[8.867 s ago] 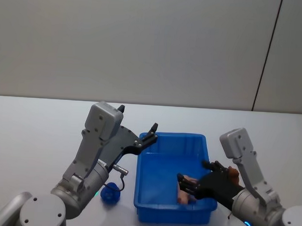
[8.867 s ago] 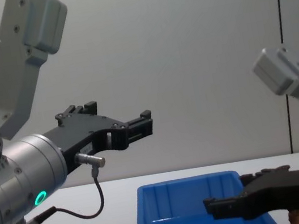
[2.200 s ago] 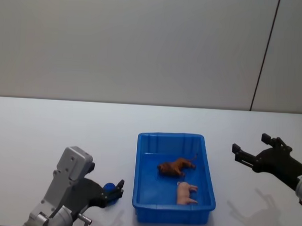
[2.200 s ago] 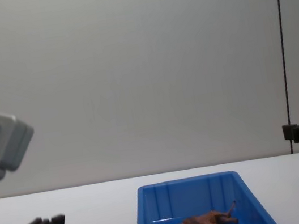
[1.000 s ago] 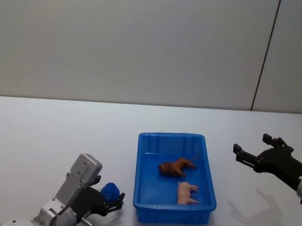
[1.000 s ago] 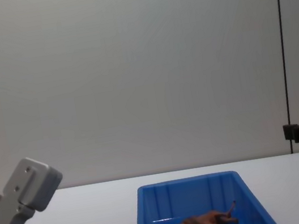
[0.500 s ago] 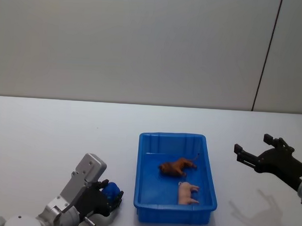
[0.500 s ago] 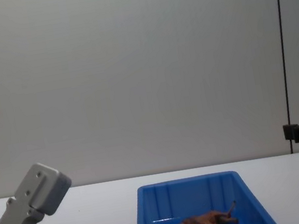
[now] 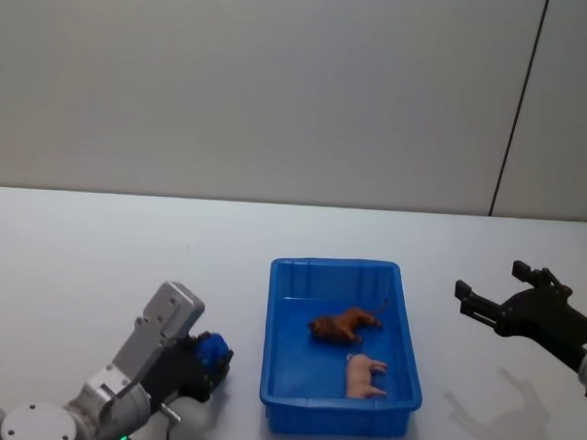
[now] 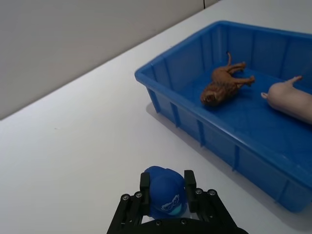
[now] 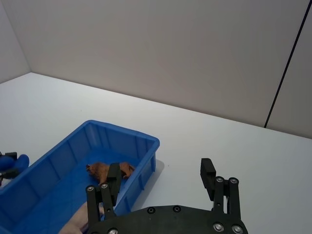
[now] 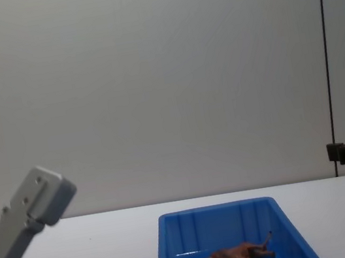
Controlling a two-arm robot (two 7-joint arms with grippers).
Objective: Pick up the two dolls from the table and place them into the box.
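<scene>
Head view: both dolls [image 9: 351, 349] lie in the box [image 9: 273, 375] — left tool [image 10: 165, 187] clenches a blue cap [image 10: 165, 193] on the bench [image 9: 77, 269]; right tool [image 11: 163, 183] released, parked aside.

Worktop [image 9: 97, 260] plain white, no pattern. Box [image 9: 338, 419] bright blue, glossy walls. Inside it, lion doll [image 9: 342, 324] shaggy brown; second doll [image 9: 365, 375] pale pink. My left tool [image 10: 165, 187] black, silver screw heads; between its fingers small blue toy [image 10: 165, 191], darker blue than box, pale marking on front. My right tool [image 11: 161, 184] black too, silver screws. My left arm housing [image 9: 162, 326] light grey. Wall [image 9: 280, 83] flat grey, thin dark vertical line at right.
</scene>
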